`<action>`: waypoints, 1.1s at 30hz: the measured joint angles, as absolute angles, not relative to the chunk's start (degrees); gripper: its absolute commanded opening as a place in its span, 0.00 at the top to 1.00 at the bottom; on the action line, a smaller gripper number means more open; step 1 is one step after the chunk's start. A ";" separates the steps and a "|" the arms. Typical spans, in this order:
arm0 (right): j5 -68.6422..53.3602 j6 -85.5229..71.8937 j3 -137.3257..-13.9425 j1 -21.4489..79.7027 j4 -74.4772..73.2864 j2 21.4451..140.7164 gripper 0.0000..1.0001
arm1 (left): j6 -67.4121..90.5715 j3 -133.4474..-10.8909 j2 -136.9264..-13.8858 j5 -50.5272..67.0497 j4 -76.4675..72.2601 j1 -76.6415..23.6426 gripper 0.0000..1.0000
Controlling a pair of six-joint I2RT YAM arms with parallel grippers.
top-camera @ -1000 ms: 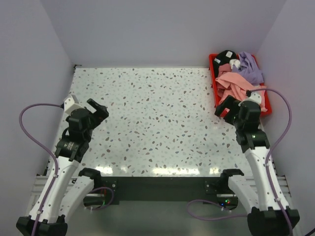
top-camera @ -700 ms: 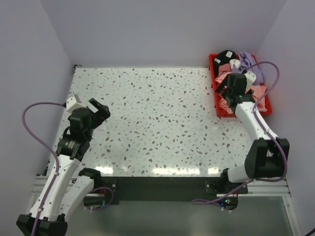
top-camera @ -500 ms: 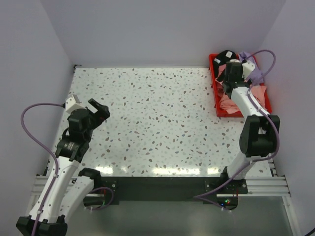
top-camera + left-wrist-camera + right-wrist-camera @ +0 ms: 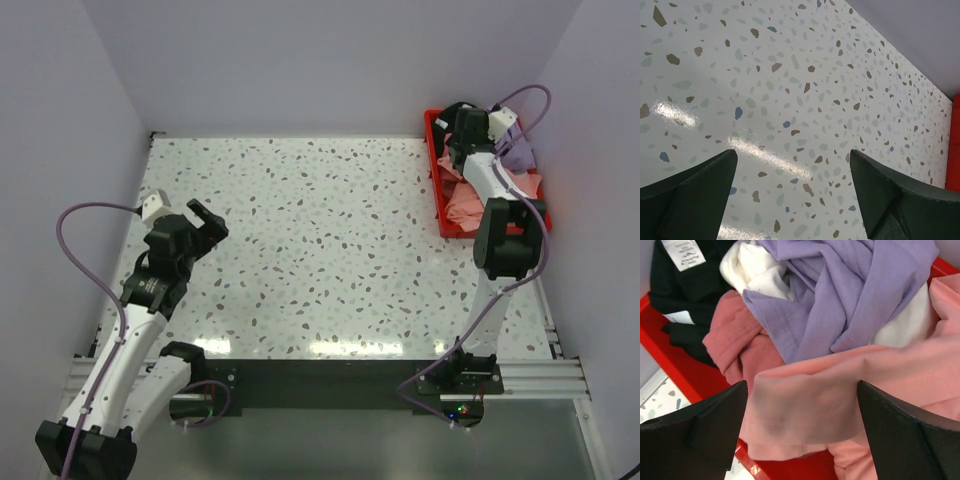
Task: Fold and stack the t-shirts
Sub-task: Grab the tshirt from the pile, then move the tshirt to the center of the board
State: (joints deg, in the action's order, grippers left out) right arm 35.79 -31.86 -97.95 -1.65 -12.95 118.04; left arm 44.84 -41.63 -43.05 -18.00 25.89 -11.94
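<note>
Several crumpled t-shirts fill a red bin [image 4: 440,190] at the back right: a light pink one [image 4: 850,400], a purple one [image 4: 840,305], a darker pink one [image 4: 735,345], a white one [image 4: 750,267] and a black one [image 4: 685,285]. My right gripper [image 4: 462,150] hangs open just above the pile; in the right wrist view [image 4: 802,435] its jaws straddle a fold of the light pink shirt without touching it. My left gripper [image 4: 197,232] is open and empty over the bare speckled table at the left, as the left wrist view [image 4: 792,190] shows.
The white speckled table [image 4: 320,240] is walled by grey panels on the left, back and right. The red bin's edge shows at the right of the left wrist view [image 4: 955,145]. The right arm stretches along the table's right side to the bin.
My right arm has swung from just in front of the red bin back and slightly down over it, ending above the shirts. My left gripper has shifted only slightly.
</note>
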 measured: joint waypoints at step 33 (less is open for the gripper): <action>19.79 -22.81 -90.54 3.81 -9.85 80.18 1.00 | 44.97 -41.50 -40.91 -14.87 25.71 -11.94 0.00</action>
State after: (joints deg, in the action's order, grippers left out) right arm 19.79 -22.81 -90.54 3.81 -9.85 80.18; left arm 44.97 -41.50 -40.91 -14.87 25.71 -11.94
